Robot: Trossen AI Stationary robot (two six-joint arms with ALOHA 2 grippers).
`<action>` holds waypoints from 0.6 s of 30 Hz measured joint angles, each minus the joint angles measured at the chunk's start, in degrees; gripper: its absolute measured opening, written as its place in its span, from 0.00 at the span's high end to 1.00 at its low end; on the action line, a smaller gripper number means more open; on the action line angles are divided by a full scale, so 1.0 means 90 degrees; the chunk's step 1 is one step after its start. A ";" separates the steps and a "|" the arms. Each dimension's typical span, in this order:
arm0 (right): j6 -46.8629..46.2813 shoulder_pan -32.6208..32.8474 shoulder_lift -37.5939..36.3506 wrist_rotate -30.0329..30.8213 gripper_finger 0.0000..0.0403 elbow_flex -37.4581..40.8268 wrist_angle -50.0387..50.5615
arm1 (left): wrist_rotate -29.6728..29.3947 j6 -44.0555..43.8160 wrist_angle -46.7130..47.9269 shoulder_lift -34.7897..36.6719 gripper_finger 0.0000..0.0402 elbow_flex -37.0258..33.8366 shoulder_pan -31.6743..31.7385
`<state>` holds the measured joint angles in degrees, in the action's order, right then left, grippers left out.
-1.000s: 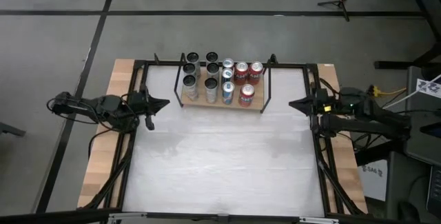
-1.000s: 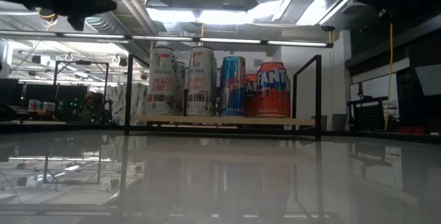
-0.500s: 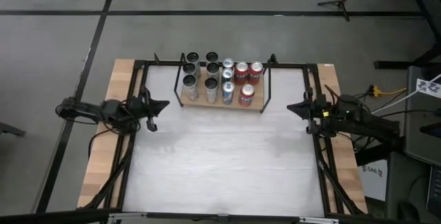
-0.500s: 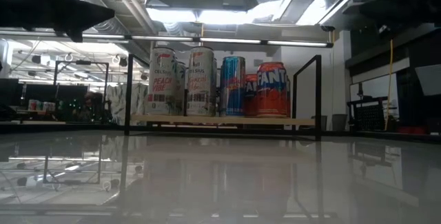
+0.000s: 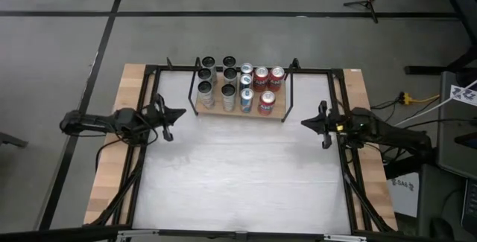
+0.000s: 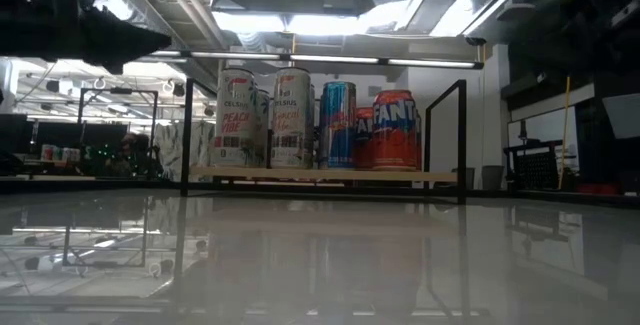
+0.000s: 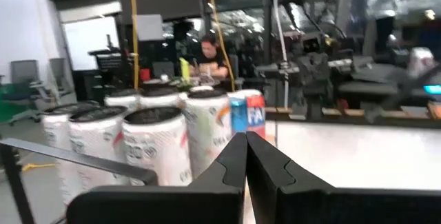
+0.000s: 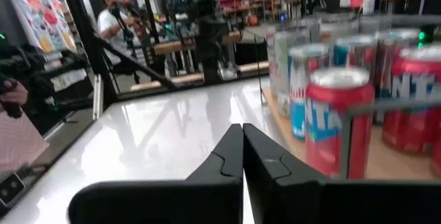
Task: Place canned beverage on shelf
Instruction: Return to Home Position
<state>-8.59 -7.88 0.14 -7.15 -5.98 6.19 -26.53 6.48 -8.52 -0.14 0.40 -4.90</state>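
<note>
Light-wood shelf [image 6: 320, 174], cylindrical cans [image 6: 290, 115]

Open tabletop [image 5: 238, 175] before the shelf [image 5: 277, 112], cans [image 5: 246, 97] crowding its board, black uprights [image 6: 463, 140] flanking

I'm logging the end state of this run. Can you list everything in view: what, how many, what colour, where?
small light-wood shelf with black rod uprights: one, wood and black, far middle of the table.
tall white soda cans: six, white, two columns on the shelf's left-arm side.
slim blue soda cans: three, blue, one column mid-shelf.
red soda cans: three, red, on the shelf's right-arm side.
white tabletop with wooden edges: one, white, under the shelf.
person in a light top: one, in the room beyond the table.
left gripper: one, dark, jaws shut and empty, near the table's left edge.
right gripper: one, dark, jaws shut and empty, near the table's right edge.
</note>
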 joint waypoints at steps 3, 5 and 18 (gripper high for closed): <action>-0.0006 0.0000 0.0000 -0.0001 1.00 0.0241 -0.0041 | 0.0301 -0.0007 0.0321 0.0000 1.00 0.0000 0.0096; -0.0009 0.0000 0.0016 0.0017 1.00 0.0329 -0.0120 | 0.0409 -0.0080 0.0541 -0.0006 1.00 0.0000 0.0135; 0.0166 0.0000 0.0095 0.0202 1.00 0.0338 -0.0116 | 0.0704 0.0006 0.0560 -0.0017 1.00 0.0002 0.0169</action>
<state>-7.09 -7.88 0.99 -5.33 -2.94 5.15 -20.19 6.53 -3.48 -0.29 0.43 -3.38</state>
